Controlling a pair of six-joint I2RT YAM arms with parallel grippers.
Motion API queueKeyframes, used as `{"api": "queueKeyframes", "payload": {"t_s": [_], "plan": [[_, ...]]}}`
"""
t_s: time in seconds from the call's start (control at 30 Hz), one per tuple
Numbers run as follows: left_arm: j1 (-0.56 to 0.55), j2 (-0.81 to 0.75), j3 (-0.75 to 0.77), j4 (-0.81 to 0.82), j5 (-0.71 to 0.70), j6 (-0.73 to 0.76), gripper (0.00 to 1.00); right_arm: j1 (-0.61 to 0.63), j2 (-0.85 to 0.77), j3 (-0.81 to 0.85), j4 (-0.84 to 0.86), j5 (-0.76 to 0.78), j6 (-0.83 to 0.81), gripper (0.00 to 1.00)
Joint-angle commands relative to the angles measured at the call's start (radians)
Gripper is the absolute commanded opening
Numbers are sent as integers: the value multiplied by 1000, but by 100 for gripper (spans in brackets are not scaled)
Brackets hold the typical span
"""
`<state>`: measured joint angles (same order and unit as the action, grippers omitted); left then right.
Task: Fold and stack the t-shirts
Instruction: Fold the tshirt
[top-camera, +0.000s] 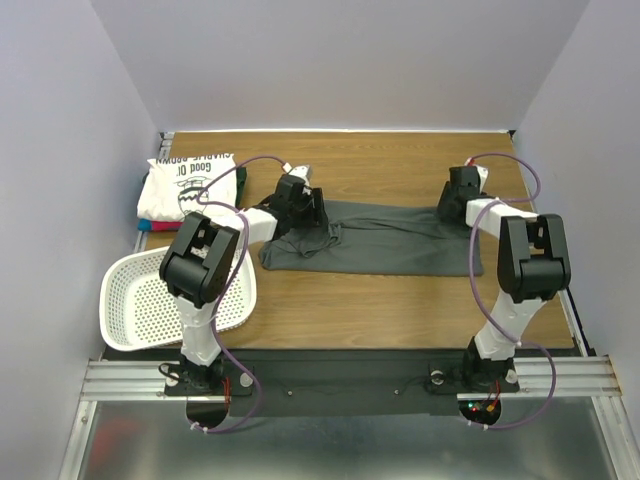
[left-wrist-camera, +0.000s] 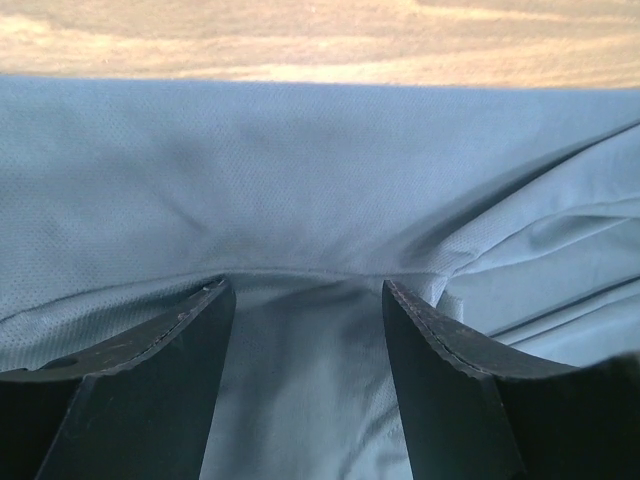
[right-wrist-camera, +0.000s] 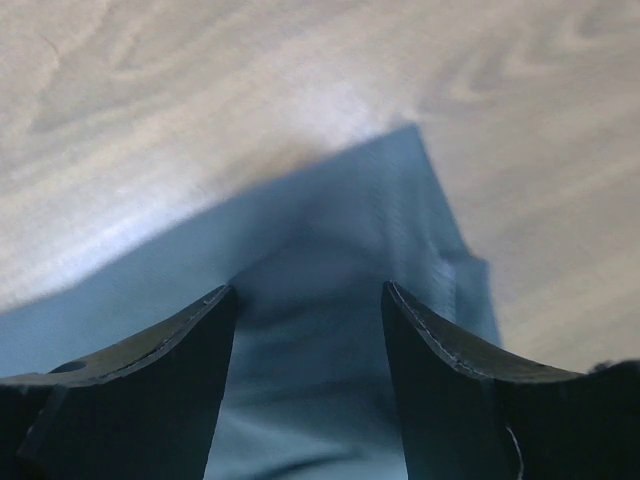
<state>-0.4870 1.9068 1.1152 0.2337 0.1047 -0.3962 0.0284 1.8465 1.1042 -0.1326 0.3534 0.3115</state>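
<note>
A dark charcoal-grey t-shirt (top-camera: 385, 240) lies flat across the middle of the wooden table. My left gripper (top-camera: 303, 205) is low over its left end, jaws open, with grey cloth (left-wrist-camera: 300, 200) between and under the fingers. My right gripper (top-camera: 458, 195) is low over the shirt's right far corner (right-wrist-camera: 400, 200), jaws open, cloth under them. A folded white t-shirt with dark lettering (top-camera: 185, 185) tops a stack at the far left, with red and blue edges (top-camera: 150, 225) showing beneath.
A white perforated basket (top-camera: 150, 300) sits at the near left beside the left arm. The table's back edge meets the wall close behind both grippers. Bare wood (top-camera: 400, 310) lies between the shirt and the arm bases.
</note>
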Motion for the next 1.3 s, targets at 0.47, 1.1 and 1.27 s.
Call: {"api": "queueKeyframes", "payload": {"t_s": [0.47,1.1,1.27], "plan": [[1,-84,-40,-73,-53,7,75,85,-279,-89,-19,-280,-69,67],[47,63,251,-175,-79,10,77,97,-191,-73,4,-82,-8,67],[67,97,233,-165,-57,3,77,47,-311,-135,-44,-31,9,68]]}}
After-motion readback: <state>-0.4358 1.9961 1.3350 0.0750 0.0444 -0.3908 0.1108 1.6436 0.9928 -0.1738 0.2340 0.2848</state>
